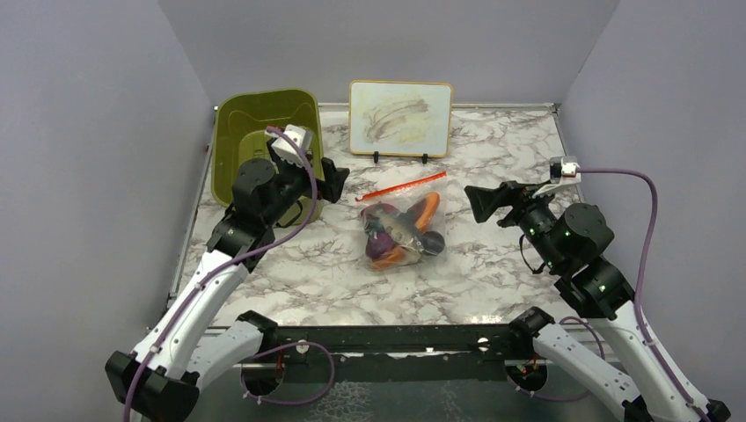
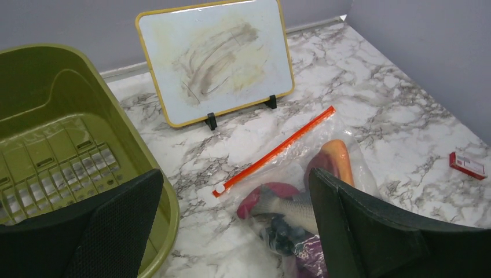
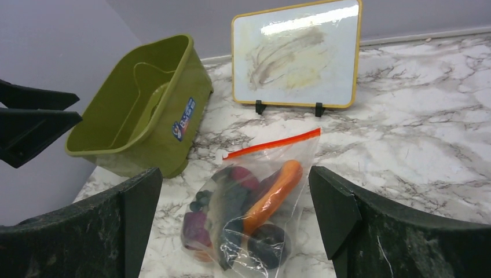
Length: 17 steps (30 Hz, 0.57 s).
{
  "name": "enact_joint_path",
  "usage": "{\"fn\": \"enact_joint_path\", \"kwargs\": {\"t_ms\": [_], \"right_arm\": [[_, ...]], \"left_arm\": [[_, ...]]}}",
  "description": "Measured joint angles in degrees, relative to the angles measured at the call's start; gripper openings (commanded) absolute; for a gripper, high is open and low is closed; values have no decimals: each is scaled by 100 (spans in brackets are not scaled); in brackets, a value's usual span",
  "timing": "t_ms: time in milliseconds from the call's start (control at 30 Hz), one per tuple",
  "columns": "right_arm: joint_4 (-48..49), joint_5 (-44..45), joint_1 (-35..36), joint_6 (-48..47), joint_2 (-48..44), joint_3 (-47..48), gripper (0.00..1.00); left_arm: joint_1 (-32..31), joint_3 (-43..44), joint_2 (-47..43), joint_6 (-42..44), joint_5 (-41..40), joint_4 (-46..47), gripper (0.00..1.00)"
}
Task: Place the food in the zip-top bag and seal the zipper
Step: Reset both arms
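The clear zip-top bag [image 1: 403, 225] lies flat on the marble table between both arms, with the food inside it. In it I see an orange hot dog [image 3: 272, 194], dark grapes [image 3: 202, 200], a grey fish piece [image 2: 292, 208] and pink-purple pieces [image 3: 197, 229]. The orange-red zipper [image 1: 400, 186] runs straight along the bag's far edge, its small white slider [image 2: 220, 187] at the left end. My left gripper [image 1: 327, 183] hovers open to the bag's left, holding nothing. My right gripper [image 1: 484, 200] hovers open to its right, also holding nothing.
The olive-green bin [image 1: 264, 114] stands at the back left, close beside the left gripper. A yellow-framed whiteboard [image 1: 400, 117] stands propped at the back centre. A small red item [image 2: 468, 165] lies on the marble right of the bag.
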Motion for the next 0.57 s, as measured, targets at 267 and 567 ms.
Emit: {"fn": "enact_joint_path", "kwargs": {"t_ms": [267, 567], "right_arm": [[-306, -72, 0, 492, -118, 0, 100], [-404, -74, 0, 723, -269, -59, 100]], "left_arm": [[0, -361, -573, -439, -780, 42, 99], [0, -505, -632, -732, -896, 31, 99]]}}
